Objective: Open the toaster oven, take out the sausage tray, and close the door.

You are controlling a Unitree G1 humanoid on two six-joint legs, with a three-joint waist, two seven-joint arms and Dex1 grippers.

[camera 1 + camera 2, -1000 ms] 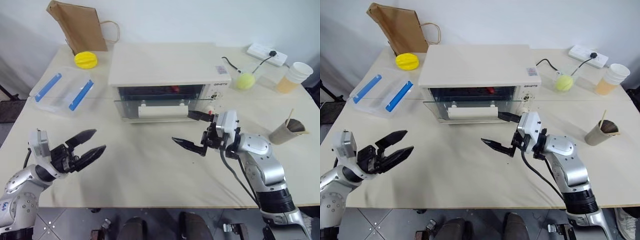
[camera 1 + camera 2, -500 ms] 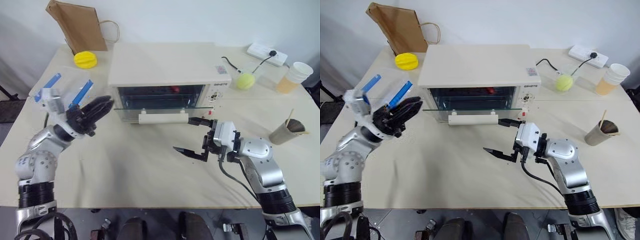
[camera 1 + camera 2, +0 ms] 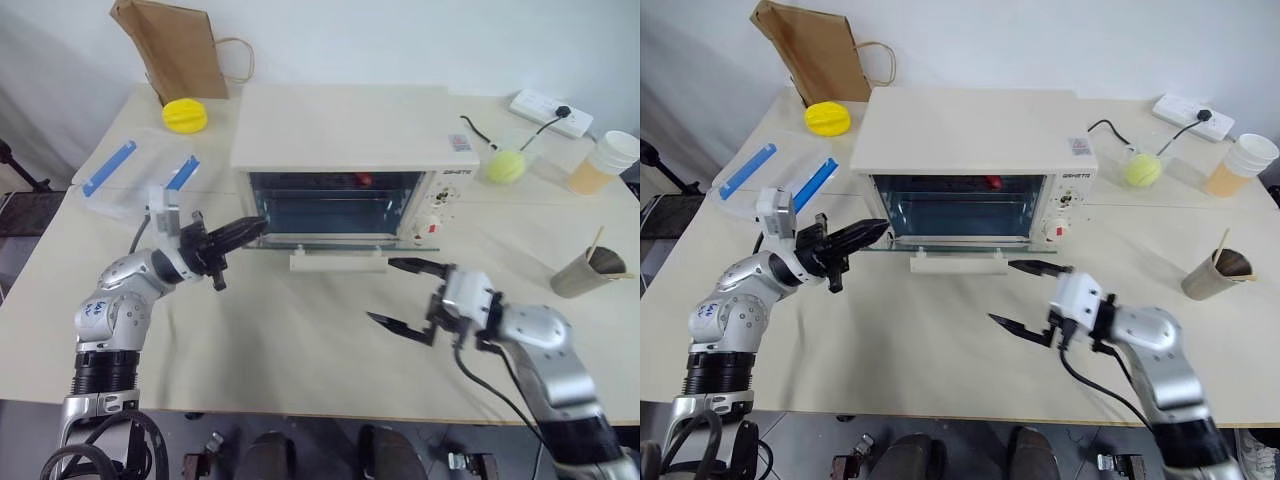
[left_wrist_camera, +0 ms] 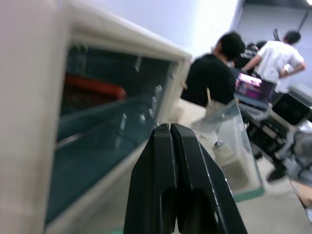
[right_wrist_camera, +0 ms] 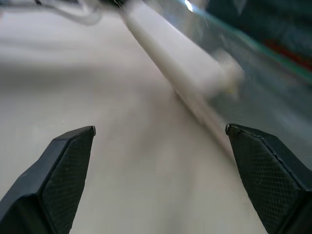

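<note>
The oven (image 3: 345, 150) sits mid-table with its door (image 3: 340, 238) only partly open, still slanting up, the cream handle (image 3: 338, 262) out at the front edge. Inside, a bit of red shows behind the upper frame; the left wrist view gives a red shape deep in the cavity, most likely the sausages on the tray (image 4: 92, 87), though the tray itself is hard to make out.

The left gripper (image 3: 250, 227) is pinched fully shut on nothing, its tips at the left corner of the door, just at the mouth of the cavity. The right gripper (image 3: 405, 295) hangs wide open in front of the door's right end, clear of the handle and holding nothing.

My reading: the door is only part-way open, and pushing it down the rest of the way with the shut left claw comes next. To take the tray out well after that, the left claw has to open before it goes in, since shut tips can only push the tray. It should enter above the glass, not scrape along it, and take the tray's front lip squarely so the tray slides out level. The right claw is well placed to catch the other side as the tray clears the frame. Pull slowly; a tilt could roll the sausages off the rack
</note>
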